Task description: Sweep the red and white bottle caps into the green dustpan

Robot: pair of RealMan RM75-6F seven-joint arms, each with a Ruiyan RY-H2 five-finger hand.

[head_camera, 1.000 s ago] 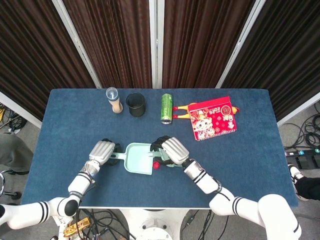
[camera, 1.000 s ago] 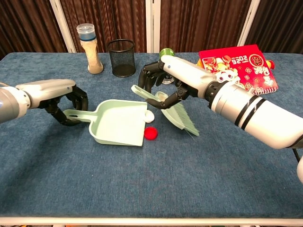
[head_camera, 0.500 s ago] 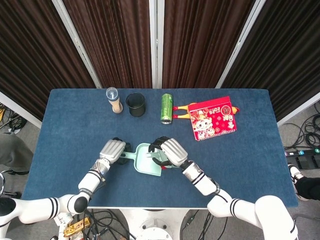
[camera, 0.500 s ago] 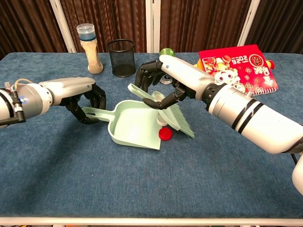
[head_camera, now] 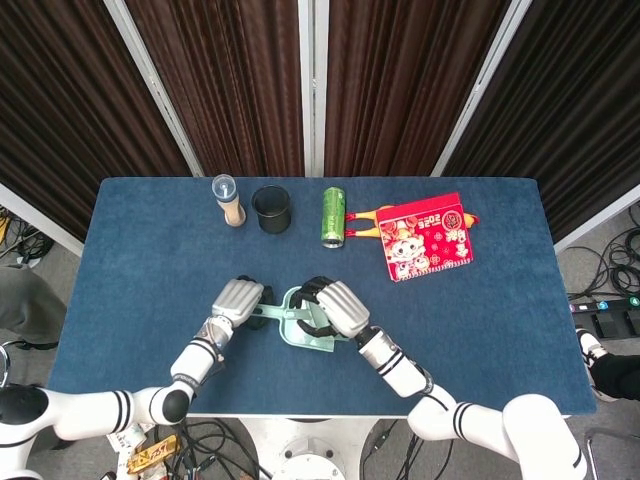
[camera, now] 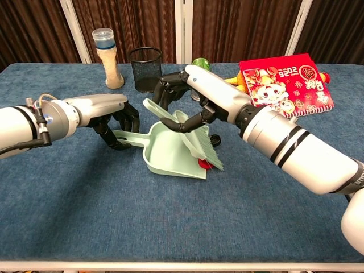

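left hand [camera: 116,122] fingers around green dustpan [camera: 170,153] handle, right hand [camera: 187,102] fingers clasping brush [camera: 202,145] — "2026" on red packet [camera: 287,79]

The head view looks steeply down from above the near edge, taking in the whole blue table [head_camera: 130,300] and the curtains beyond. The chest view sits low and close at the near edge, facing the far side. Both share the green dustpan [camera: 170,151] at mid-table and the far row of objects.
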